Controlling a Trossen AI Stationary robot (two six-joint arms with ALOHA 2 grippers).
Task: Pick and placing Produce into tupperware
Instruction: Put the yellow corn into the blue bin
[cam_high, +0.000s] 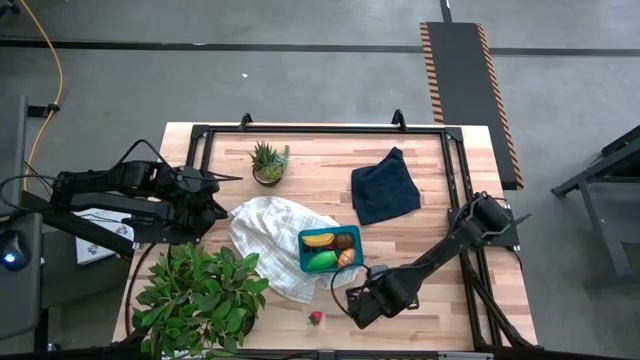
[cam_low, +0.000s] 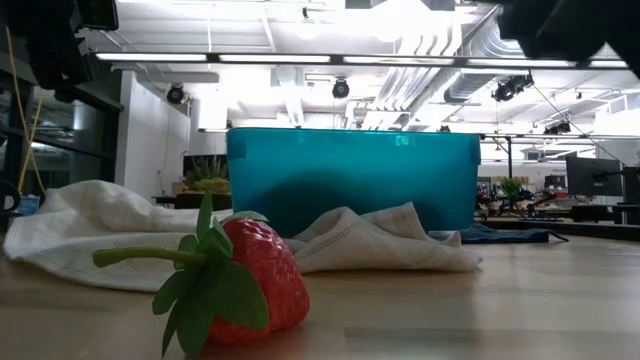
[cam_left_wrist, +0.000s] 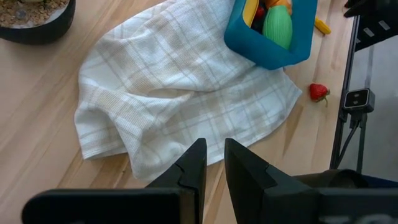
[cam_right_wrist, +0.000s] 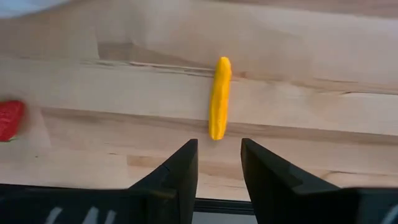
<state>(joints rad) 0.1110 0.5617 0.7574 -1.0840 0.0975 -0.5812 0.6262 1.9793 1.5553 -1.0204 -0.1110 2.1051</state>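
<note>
One slim orange-yellow piece (cam_right_wrist: 219, 98) on bare wood just ahead of the right gripper (cam_right_wrist: 219, 163), fingers apart, long axis running straight away between them; left arm well off.

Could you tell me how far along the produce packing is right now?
Done: a banana, a green fruit, a brown round piece and an orange piece sit in the teal tupperware. In hand: nothing; the open right gripper hovers over a yellow-orange stick on the table. Left: that piece and the strawberry. The left gripper waits above the cloth.
</note>
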